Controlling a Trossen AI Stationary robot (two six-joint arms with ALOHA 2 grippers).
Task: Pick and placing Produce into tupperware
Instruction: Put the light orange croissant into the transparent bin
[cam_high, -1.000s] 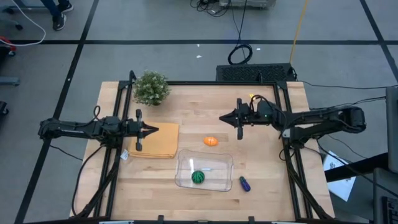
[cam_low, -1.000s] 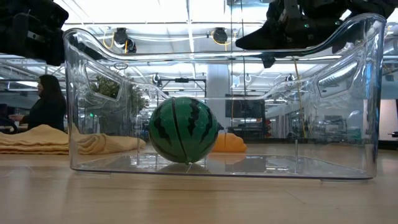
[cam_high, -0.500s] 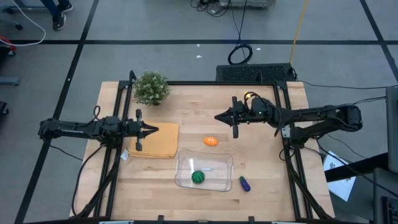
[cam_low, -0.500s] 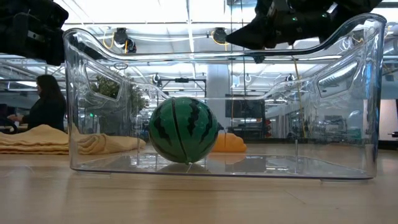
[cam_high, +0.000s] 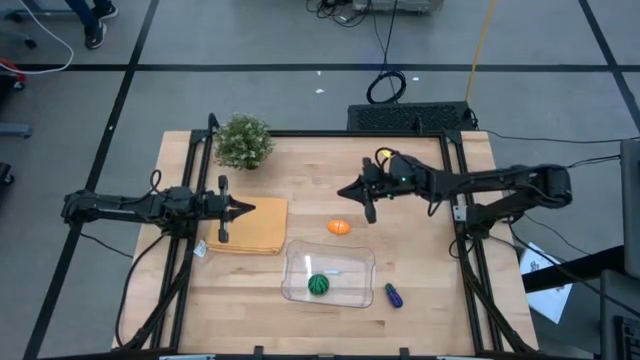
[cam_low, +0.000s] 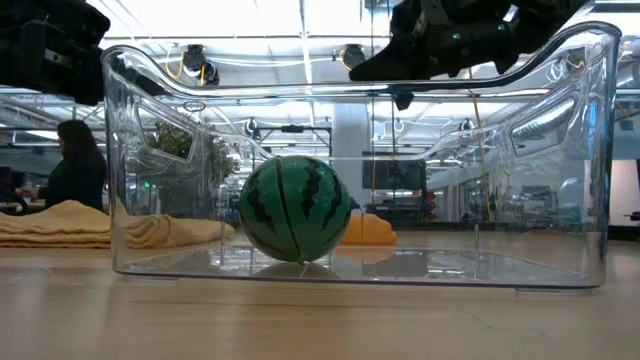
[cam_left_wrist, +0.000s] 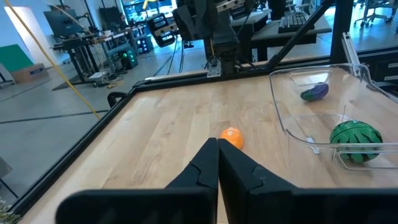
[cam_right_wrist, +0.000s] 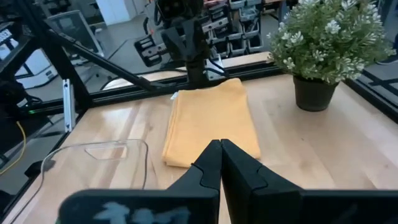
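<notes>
The clear tupperware (cam_high: 328, 275) stands near the table's front edge with the green striped ball (cam_high: 318, 285) resting on its floor (cam_low: 293, 208). An orange oval (cam_high: 339, 227) lies on the wood just beyond it, also seen in the left wrist view (cam_left_wrist: 231, 137). To the container's right the blue-purple piece (cam_high: 393, 295) lies on the table. My right gripper (cam_high: 343, 190) hovers shut above the table, a little beyond the orange oval. At the left, my left gripper (cam_high: 250, 208) waits shut over the tan pad's far edge. Neither holds anything.
A potted plant (cam_high: 243, 141) stands at the far left corner. The tan folded pad (cam_high: 248, 225) lies left of the tupperware. Bare wood stretches between the two grippers and along the table's right side. A person (cam_low: 70, 165) sits in the room beyond.
My right gripper has moved toward the table's left, out over the middle of the table and closer to the orange oval, staying shut. The produce and the tupperware have not moved.
</notes>
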